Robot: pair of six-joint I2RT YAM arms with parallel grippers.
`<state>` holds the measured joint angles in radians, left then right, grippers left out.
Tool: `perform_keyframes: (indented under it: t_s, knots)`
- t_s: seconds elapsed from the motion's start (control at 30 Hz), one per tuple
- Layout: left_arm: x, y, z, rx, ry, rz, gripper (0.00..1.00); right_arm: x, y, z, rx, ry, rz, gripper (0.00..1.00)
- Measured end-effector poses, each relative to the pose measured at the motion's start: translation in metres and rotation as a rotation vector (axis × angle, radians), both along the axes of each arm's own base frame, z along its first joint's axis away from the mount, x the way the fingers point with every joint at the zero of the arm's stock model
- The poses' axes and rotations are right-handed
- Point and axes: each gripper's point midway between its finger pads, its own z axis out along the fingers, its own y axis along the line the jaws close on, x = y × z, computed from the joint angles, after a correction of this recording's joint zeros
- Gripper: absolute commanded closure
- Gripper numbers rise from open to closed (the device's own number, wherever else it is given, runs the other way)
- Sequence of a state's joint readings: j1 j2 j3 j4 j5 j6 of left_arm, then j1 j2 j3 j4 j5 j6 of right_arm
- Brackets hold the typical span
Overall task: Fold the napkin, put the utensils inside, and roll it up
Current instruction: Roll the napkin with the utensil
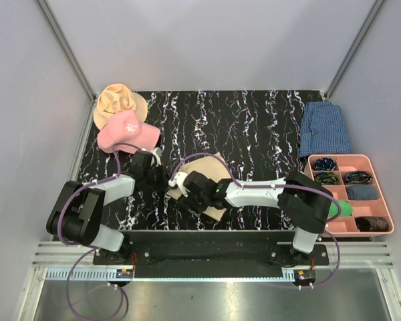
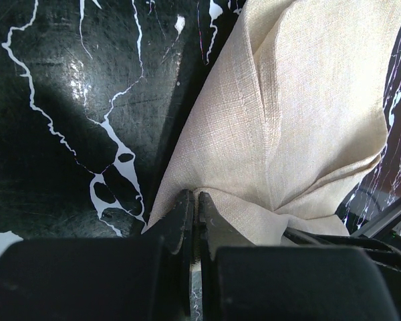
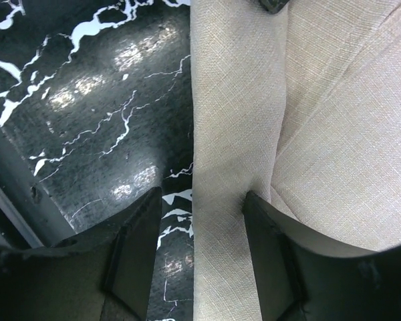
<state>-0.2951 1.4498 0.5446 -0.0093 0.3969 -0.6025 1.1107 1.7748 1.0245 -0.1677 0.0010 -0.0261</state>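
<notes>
Left end effector clenched on napkin edge; right end effector released, jaws astride a folded napkin strip, one finger over marbled tabletop.

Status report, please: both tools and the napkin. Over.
Left tool shut on napkin edge. Right tool open, astride a folded napkin strip. Utensils not seen. Pink cap nearby, not blocking.

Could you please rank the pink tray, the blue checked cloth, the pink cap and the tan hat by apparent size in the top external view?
1. pink tray
2. blue checked cloth
3. pink cap
Unranked: tan hat, partly covered by the cap; what shows looks similar in size.
</notes>
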Motion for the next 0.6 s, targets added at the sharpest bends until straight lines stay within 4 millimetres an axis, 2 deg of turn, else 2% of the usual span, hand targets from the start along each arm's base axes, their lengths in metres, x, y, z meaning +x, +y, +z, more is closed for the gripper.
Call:
perform_keyframes:
  t_s: [0.13, 0.23, 0.27, 0.37, 0.4, 0.43, 0.5, 0.6]
  knots:
    - [0.001, 0.001, 0.001, 0.003, 0.001, 0.0, 0.99, 0.007, 0.001, -0.002, -0.016, -0.026, -0.046, 0.48]
    - [0.002, 0.003, 0.002, 0.008, 0.003, 0.009, 0.83, 0.015, 0.001, -0.003, -0.023, -0.044, -0.098, 0.61]
    - [0.002, 0.003, 0.002, 0.011, 0.003, 0.011, 0.72, 0.017, 0.001, -0.004, -0.026, -0.049, -0.116, 0.68]
    - [0.0, 0.006, 0.006, 0.018, 0.001, 0.016, 0.57, 0.021, -0.001, -0.004, -0.029, -0.057, -0.153, 0.78]
    - [0.0, 0.007, 0.009, 0.021, -0.003, 0.021, 0.45, 0.021, -0.001, -0.004, -0.027, -0.056, -0.156, 0.8]
    - [0.001, 0.009, 0.011, 0.024, -0.011, 0.025, 0.39, 0.022, -0.001, -0.004, -0.025, -0.053, -0.162, 0.82]
    - [0.003, 0.012, 0.019, 0.028, -0.031, 0.042, 0.3, 0.021, 0.0, -0.003, -0.012, -0.036, -0.158, 0.87]
    - [0.005, 0.021, 0.031, 0.051, -0.067, 0.077, 0.27, 0.014, 0.005, -0.001, 0.017, 0.015, -0.134, 0.91]
